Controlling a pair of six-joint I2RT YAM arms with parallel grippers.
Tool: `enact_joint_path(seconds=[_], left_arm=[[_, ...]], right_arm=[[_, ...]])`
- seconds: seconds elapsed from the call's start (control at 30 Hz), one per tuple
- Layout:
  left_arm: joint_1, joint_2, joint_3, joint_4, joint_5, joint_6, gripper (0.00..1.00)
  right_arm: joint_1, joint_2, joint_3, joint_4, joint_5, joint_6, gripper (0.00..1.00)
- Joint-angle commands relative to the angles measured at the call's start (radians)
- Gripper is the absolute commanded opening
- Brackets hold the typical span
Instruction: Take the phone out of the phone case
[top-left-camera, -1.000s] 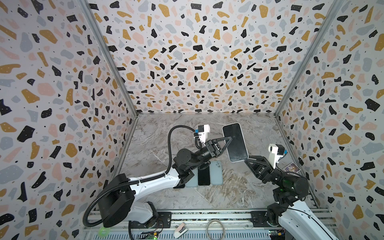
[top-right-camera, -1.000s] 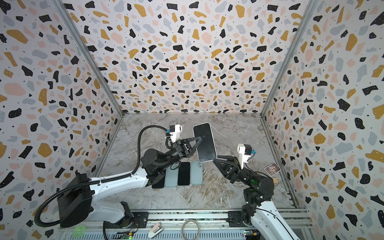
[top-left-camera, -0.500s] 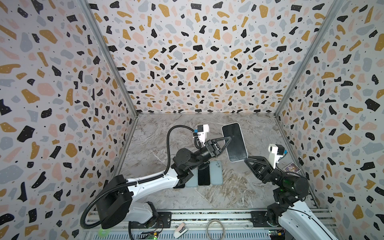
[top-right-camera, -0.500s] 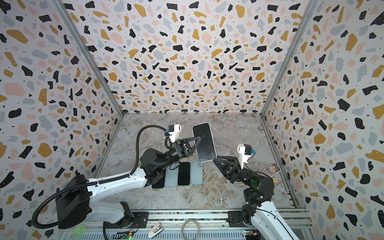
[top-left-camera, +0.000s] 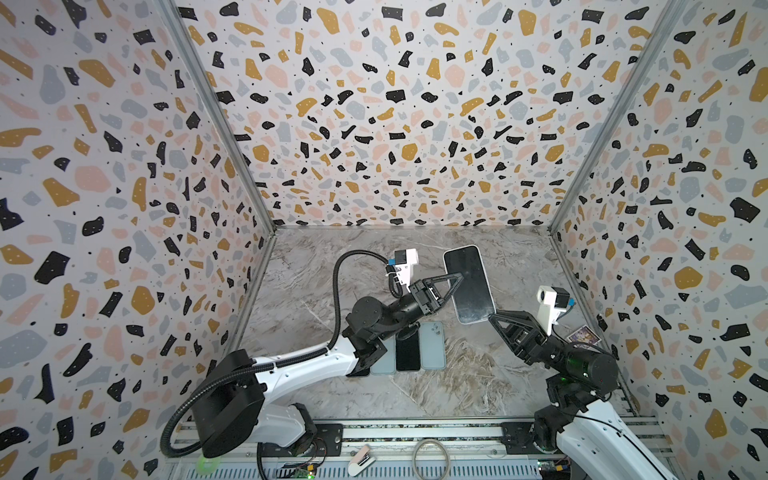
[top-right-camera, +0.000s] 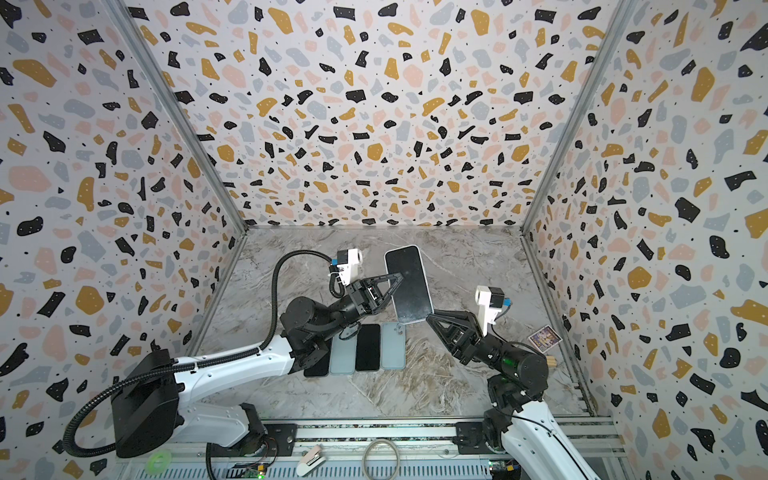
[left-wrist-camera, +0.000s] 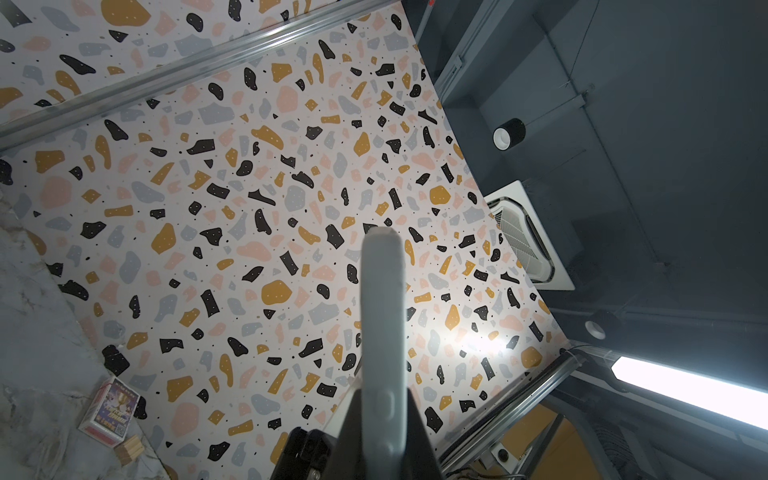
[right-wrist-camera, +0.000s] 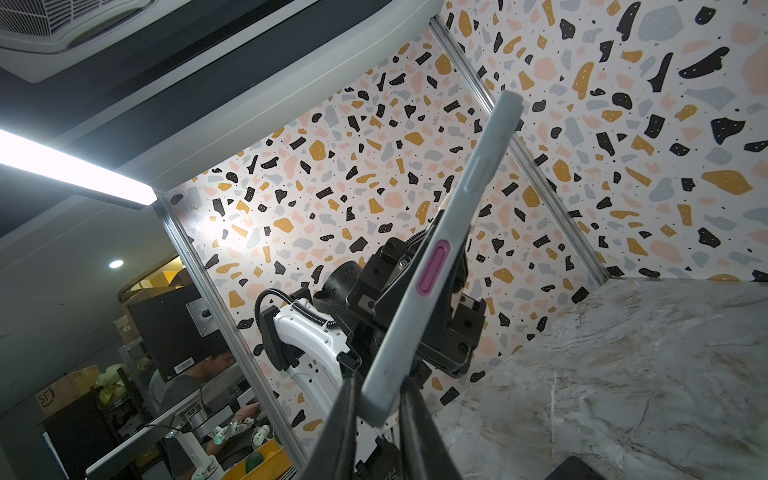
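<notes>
A phone with a dark screen sits in a pale grey phone case (top-left-camera: 469, 282) (top-right-camera: 409, 284), raised above the marble floor and tilted. My left gripper (top-left-camera: 455, 276) (top-right-camera: 395, 276) is shut on the case's long left edge. The left wrist view shows the case (left-wrist-camera: 382, 316) edge-on between the left gripper's (left-wrist-camera: 382, 399) black fingers. My right gripper (top-left-camera: 492, 318) (top-right-camera: 430, 318) reaches up from the right. Its fingers press both faces of the case's near lower corner. In the right wrist view the case (right-wrist-camera: 449, 232), with a pink side button (right-wrist-camera: 433, 268), stands in the right gripper (right-wrist-camera: 378, 399).
Under the left arm a row of items lies flat on the floor: a black phone (top-left-camera: 407, 351), a pale case (top-left-camera: 432, 345), another black phone, another pale case (top-left-camera: 384, 361). A small card box (top-left-camera: 584, 336) and a wooden block (top-right-camera: 550, 361) sit by the right wall. Terrazzo walls close three sides.
My right gripper's jaws have drawn in around the case's lower corner. The left gripper and the raised phone have barely moved.
</notes>
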Motion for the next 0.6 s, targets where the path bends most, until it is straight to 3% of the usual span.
enact_joint_path(seconds=[0.0, 0.17, 0.57], left_arm=[[-0.005, -0.038, 0.009, 0.075, 0.009, 0.024, 0.00], [-0.005, -0.040, 0.011, 0.073, 0.018, 0.033, 0.00], [-0.004, -0.012, 0.034, 0.217, 0.040, -0.108, 0.00]], right_arm=[[-0.003, 0.004, 0.028, 0.061, 0.000, 0.006, 0.17], [-0.003, 0.024, 0.030, 0.067, -0.011, 0.006, 0.10], [-0.015, 0.041, -0.009, 0.087, -0.020, -0.034, 0.07]])
